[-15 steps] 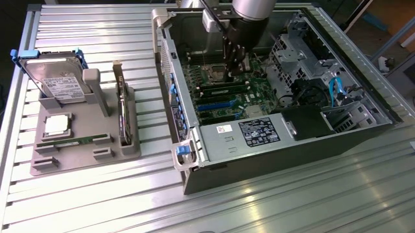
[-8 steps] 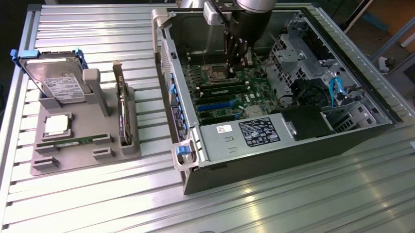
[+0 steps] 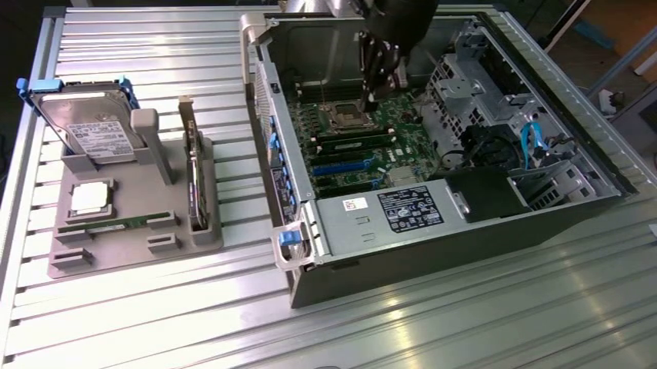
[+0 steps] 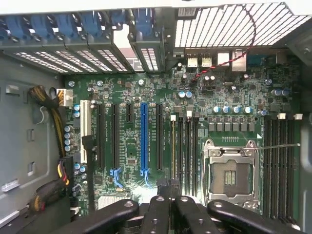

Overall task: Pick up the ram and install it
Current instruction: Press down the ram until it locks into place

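Ram (image 4: 173,146) looks seated edge-on in a slot mid-motherboard (image 4: 126,146), just beside the CPU socket (image 4: 230,173). Gripper (image 4: 169,195) hangs over one end of it, fingers pinched shut; they don't touch it. I'd guess it's light, stiff and fragile (hold the long edges, not the chips). Neighbouring slots crowd it, so room only straight up. Another green stick (image 3: 103,224) lies along the grey holder (image 3: 134,246)'s front edge
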`<state>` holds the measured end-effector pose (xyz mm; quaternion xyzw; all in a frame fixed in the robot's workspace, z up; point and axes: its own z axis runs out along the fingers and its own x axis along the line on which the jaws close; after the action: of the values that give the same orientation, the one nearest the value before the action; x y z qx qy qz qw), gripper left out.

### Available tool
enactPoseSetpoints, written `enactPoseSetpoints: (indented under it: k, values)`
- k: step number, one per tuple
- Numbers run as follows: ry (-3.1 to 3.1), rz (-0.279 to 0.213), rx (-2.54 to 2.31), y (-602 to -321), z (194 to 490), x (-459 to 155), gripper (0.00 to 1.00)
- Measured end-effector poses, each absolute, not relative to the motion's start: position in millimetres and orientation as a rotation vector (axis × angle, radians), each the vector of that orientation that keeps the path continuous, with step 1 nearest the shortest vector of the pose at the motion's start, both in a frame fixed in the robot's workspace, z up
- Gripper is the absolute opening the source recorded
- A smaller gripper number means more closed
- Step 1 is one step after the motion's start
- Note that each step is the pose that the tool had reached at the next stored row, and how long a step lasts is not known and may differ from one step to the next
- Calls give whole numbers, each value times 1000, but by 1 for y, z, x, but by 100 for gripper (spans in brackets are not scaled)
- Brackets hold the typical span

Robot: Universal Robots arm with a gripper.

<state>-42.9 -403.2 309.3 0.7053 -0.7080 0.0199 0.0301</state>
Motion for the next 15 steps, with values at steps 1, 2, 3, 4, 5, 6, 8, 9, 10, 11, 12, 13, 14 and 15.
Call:
enactPoseSetpoints:
  k: [1,2,3,4,5,6,8,9,10,11,12,13,14,15]
  values:
    - [-2183,62,2174,-403,311,-43,11]
    - [-2183,62,2174,-403,313,-43,11]
    - [-2183,62,2174,-403,316,-43,11]
    - [-2183,62,2174,-403,320,-43,11]
    - [-2183,62,2174,-403,323,-43,11]
    - [-2183,62,2174,-403,325,-43,11]
    - [-2183,62,2174,-403,329,-43,11]
    - [-2183,62,2174,-403,331,-43,11]
    - [-2183,62,2174,-403,332,-43,11]
    - [-2183,62,2174,-403,334,-43,11]
    - [-2183,62,2174,-403,335,-43,11]
    - [-2183,62,2174,-403,335,-43,11]
    - [-2183,62,2174,-403,335,-43,11]
    - [-2183,62,2174,-403,335,-43,11]
